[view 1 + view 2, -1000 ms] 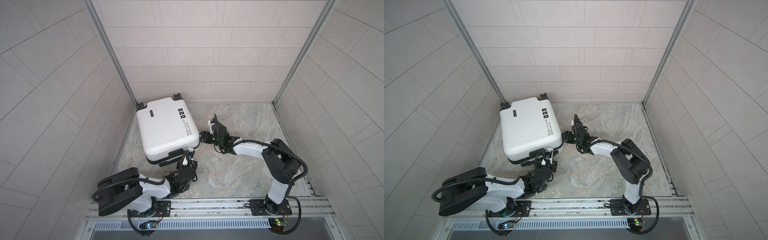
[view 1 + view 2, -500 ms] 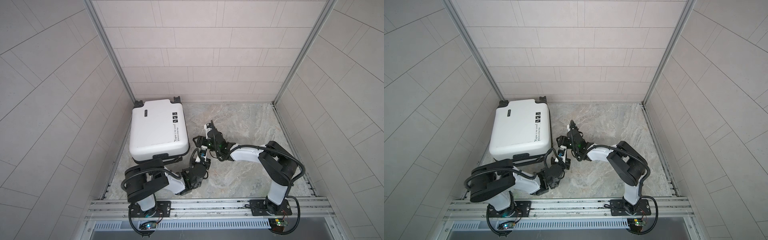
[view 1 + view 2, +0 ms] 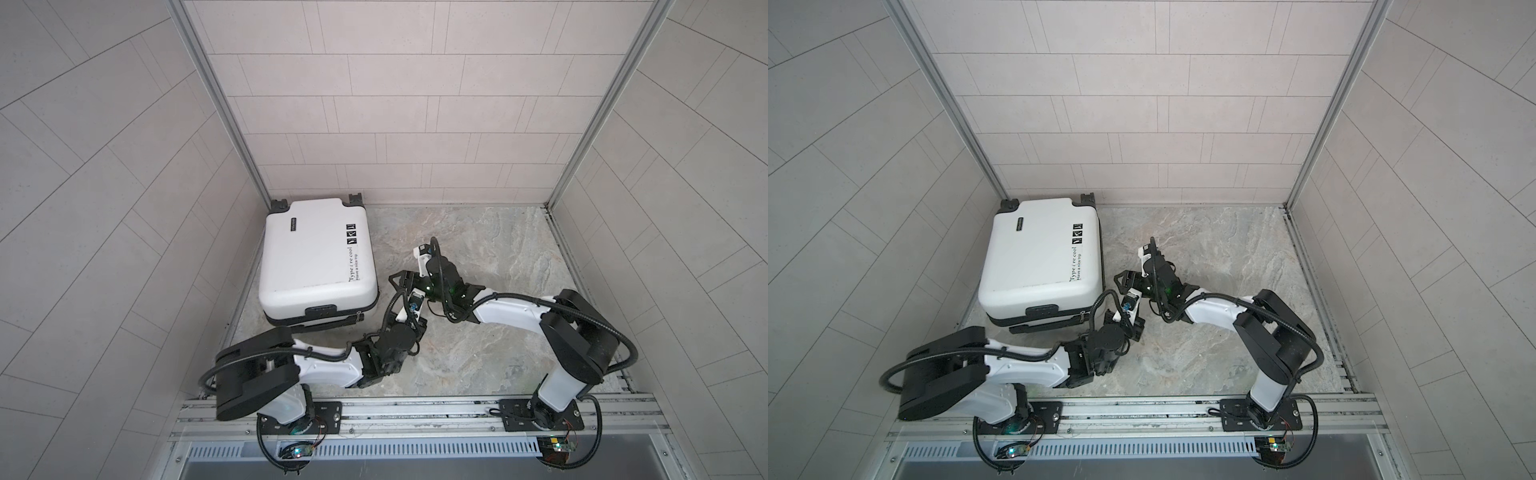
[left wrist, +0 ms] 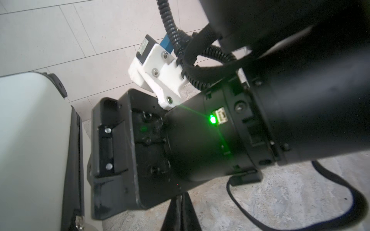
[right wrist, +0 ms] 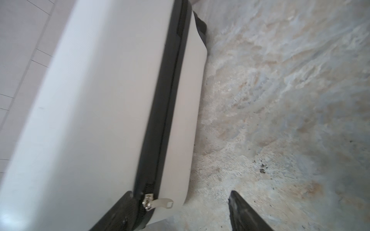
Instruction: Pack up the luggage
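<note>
Both top views: luggage [image 3: 316, 253] closed, flat on table [image 3: 478, 249], back-left corner; right tool [image 3: 401, 280] just off its near-right corner.
Left wrist: left tool [image 4: 181, 212] nearly closed, empty, luggage close by.
Right wrist: right tool wide open, empty, one finger [image 5: 120, 210] at the zipper pull [image 5: 158, 202] corner.

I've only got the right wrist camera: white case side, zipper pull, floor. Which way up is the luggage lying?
Observer: In both top views the luggage lies flat, printed face up, wheels toward the back wall.
Operator: Where's the handle?
Observer: The handle is on the side facing the arms' rail.
Operator: And the other arm?
Observer: The left claw sits close by the right wrist, off the luggage's front corner.
</note>
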